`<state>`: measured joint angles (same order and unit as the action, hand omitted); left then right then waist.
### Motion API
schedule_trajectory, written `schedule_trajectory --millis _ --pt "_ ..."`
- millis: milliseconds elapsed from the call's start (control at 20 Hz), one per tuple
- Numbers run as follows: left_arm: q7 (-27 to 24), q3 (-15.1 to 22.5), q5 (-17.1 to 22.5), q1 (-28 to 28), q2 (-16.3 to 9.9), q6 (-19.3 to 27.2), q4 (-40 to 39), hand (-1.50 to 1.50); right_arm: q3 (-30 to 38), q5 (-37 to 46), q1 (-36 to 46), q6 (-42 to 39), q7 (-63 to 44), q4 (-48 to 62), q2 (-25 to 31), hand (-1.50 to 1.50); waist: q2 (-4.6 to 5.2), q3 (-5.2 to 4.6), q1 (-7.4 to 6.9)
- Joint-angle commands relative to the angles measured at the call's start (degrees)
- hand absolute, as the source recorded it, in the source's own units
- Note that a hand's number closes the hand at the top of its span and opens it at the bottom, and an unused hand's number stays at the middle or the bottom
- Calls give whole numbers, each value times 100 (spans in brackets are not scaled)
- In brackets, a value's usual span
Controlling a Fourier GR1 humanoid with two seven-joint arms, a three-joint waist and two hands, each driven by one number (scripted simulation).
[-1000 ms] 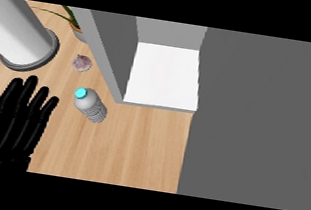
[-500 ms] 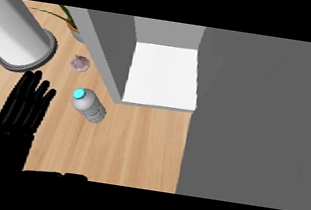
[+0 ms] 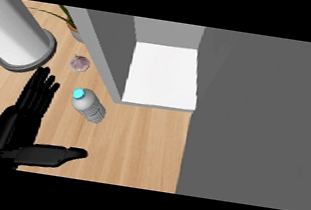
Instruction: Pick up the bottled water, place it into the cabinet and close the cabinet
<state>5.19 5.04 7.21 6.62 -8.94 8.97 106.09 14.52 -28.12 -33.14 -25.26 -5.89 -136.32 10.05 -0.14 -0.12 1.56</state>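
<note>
one hand (image 3: 17, 124) in view, left side, near edge: fingers straight and close together, thumb out right, holding nothing. bottled water (image 3: 89, 106) on wooden counter (image 3: 138, 145), just right of fingertips, apart. open cabinet (image 3: 161, 75) farther right, white shelf showing.

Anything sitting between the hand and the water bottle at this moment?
No. In the head view only bare wooden counter separates the left hand, fingers straight, from the bottle, which stands just right of the fingertips.
</note>
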Motion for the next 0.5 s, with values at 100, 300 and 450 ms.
schedule_trajectory --millis 100,300,450 --pt "-411 -542 239 -720 -107 -260 -1238 -150 129 -973 -254 66 -201 -918 -12 -150 15 3 -6" --pt "-1162 -595 71 -643 31 -282 -2033 -150 262 -1335 -355 115 -294 -917 121 -150 19 -2 -9" --pt "-1145 -584 -14 -1004 157 -170 -2560 -150 188 -1300 -730 -51 -113 -1178 2 -150 9 -1 53"
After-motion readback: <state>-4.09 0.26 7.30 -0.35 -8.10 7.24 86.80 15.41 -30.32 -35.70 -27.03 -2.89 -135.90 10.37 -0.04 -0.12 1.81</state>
